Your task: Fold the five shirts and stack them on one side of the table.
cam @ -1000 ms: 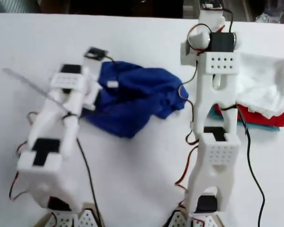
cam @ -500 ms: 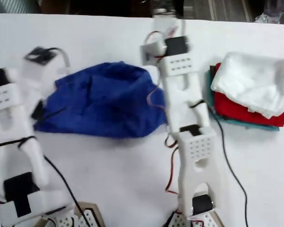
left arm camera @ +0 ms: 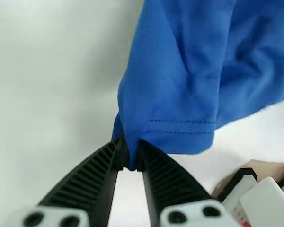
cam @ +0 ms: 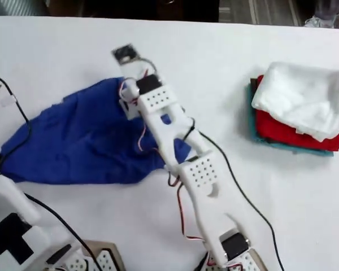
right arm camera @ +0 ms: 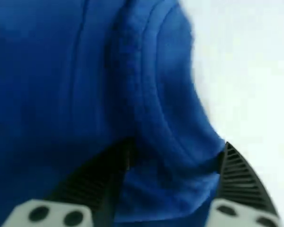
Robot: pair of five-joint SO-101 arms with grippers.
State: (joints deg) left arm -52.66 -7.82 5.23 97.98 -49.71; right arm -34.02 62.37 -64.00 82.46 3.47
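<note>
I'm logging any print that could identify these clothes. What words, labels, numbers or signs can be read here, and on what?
No text can be read anywhere.
The blue shirt shows plain cloth and a stitched hem, with no tag or print.
The stack of folded shirts shows no lettering.
The white arm over the blue shirt has holes and wires but no legible marks.

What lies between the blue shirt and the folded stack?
In the high view, bare white tabletop separates the crumpled blue cloth shirt from the stack of folded shirts; a thin black cable crosses it.
</note>
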